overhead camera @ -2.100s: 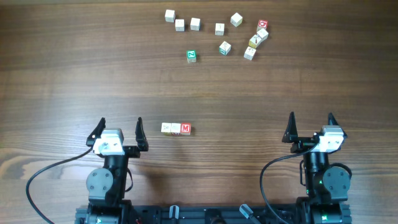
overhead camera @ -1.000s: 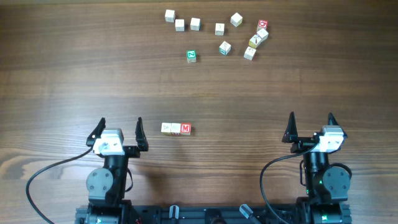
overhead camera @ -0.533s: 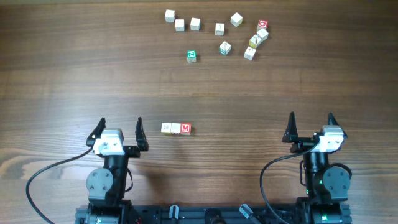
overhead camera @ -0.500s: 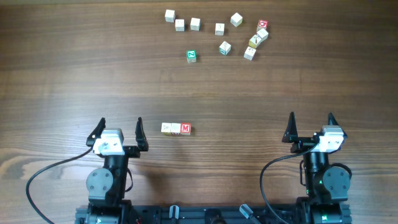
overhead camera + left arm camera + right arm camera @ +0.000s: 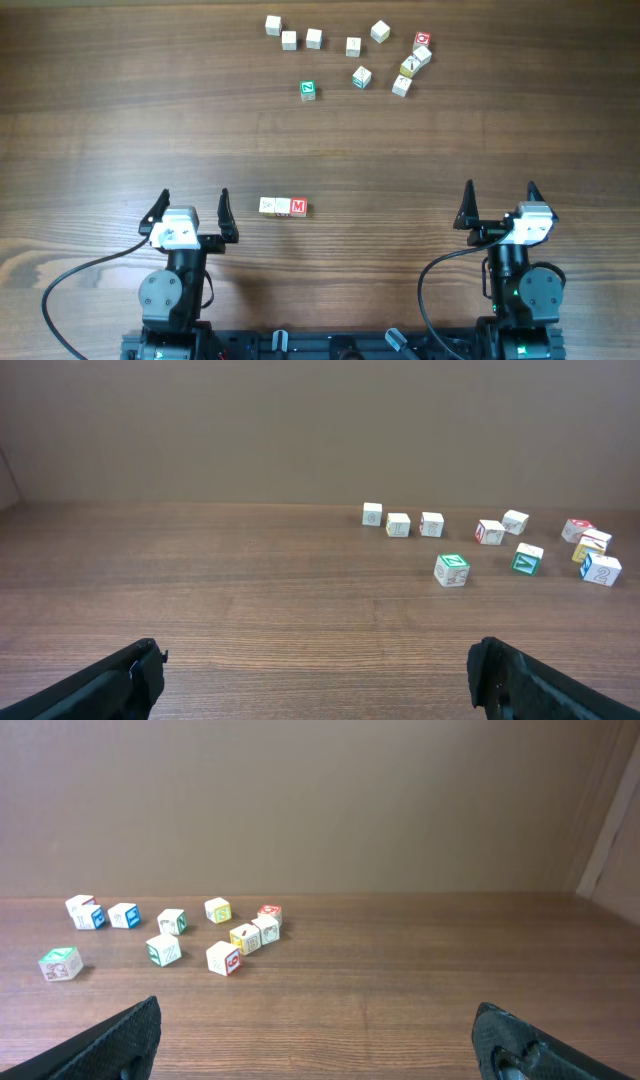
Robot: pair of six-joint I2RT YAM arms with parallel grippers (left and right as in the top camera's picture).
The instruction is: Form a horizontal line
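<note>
No change, nothing moved (overhead view)

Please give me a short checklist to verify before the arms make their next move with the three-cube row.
1. The row is straight and horizontal: ok.
2. The left claw is open and empty: ok.
3. The right claw is open and empty: ok.
4. Both claws are clear of the row: ok.
5. The green cube is far from the row: ok.
6. The row shows in the wrist views: not ok.
</note>
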